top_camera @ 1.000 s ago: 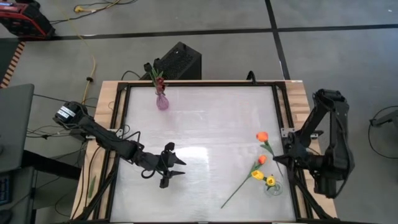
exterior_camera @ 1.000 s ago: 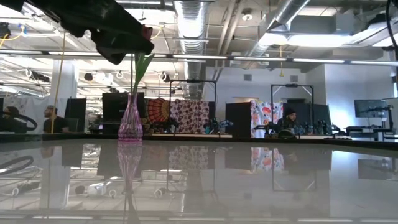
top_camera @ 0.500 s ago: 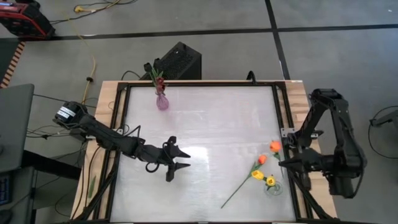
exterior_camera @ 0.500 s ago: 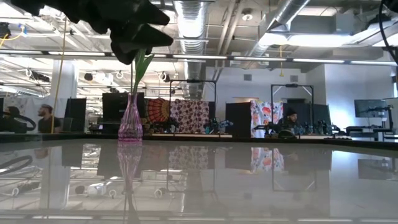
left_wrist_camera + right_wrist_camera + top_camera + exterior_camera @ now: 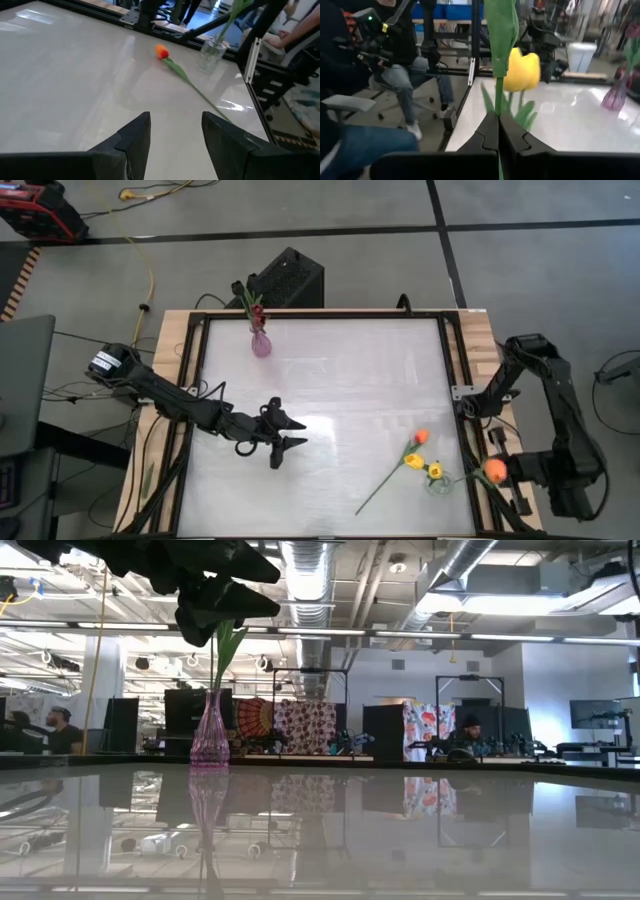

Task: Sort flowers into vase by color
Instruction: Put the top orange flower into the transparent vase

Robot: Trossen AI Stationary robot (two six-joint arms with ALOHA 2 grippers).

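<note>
right gripper clamped on orange tulip's thin green stem beside clear glass vase | risk: stem slipped or vase tipped on insertion | left gripper open, idle mid-bench

Red tulips in pink vase, orange tulip lying flat – yellow tulip in clear vase

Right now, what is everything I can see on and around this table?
Purple glass vase: one, table's far left.
Dark red artificial tulip: at least one, in the purple vase.
Clear glass vase: one, near right.
Yellow artificial tulips: two, at the clear vase.
Lying orange artificial tulip: one, beside the clear vase.
Held orange artificial tulip: one, beyond the table's right edge.
Black box: one, behind the table.
Left pincer: open, over the table.
Right pincer: shut on the held tulip's stem.
</note>
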